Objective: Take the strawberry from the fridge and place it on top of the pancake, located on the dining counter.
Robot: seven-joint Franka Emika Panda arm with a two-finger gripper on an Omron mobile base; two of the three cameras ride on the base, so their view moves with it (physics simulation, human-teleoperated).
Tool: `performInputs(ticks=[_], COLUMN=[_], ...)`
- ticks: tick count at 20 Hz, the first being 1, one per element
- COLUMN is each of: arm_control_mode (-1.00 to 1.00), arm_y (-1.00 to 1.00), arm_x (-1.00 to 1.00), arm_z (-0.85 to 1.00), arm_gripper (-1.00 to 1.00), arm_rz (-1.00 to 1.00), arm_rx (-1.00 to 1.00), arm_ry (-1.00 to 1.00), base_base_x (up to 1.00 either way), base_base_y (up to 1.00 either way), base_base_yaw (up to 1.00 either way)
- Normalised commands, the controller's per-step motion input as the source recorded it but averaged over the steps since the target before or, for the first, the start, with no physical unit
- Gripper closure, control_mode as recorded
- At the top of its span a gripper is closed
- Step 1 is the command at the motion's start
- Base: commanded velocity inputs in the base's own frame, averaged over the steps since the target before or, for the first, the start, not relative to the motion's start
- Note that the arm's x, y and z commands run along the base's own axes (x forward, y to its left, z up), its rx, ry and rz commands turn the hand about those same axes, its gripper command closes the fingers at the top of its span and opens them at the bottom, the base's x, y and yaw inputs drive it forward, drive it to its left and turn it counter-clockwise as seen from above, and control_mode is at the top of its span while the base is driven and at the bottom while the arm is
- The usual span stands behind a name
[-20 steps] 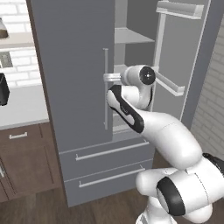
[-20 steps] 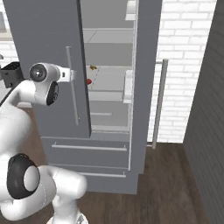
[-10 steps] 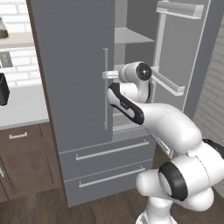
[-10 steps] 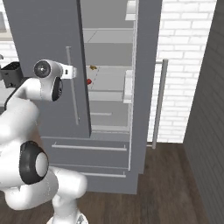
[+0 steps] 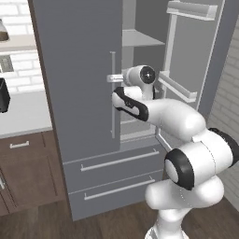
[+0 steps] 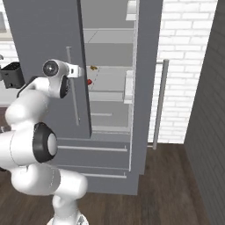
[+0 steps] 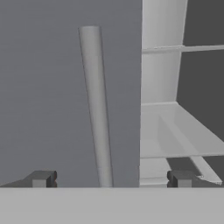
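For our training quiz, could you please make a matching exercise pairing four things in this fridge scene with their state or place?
Things:
1. strawberry
2. tool
3. right fridge door
4. left fridge door

States:
A. closed
B. swung open
C. on a shelf inside the fridge
D. open, facing a silver handle

Pairs: 1-C, 2-D, 3-B, 4-A
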Motion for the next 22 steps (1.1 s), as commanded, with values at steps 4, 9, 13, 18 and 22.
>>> performInputs(ticks=[4, 9, 13, 18, 22], arm_control_mode=[-1.0, -1.0, -1.0, -1.0, -1.0], arm_y=[0.07, 0.2, 0.33, 0.25, 0.0], arm_x=[0.4, 0.4, 0.33, 0.25, 0.23], arm_z=[-0.07, -0.03, -0.02, 0.0, 0.0], arm_gripper=[-1.0, -1.0, -1.0, -1.0, -1.0], arm_rz=[-0.02, -0.04, -0.03, -0.04, -0.06], arm_rx=[0.0, 0.0, -0.02, -0.01, 0.0], arm_ry=[0.0, 0.0, 0.0, 0.0, 0.0], base_base_x=[0.0, 0.0, 0.0, 0.0, 0.0], base_base_y=[0.0, 0.0, 0.0, 0.0, 0.0], base_base_yaw=[0.0, 0.0, 0.0, 0.0, 0.0])
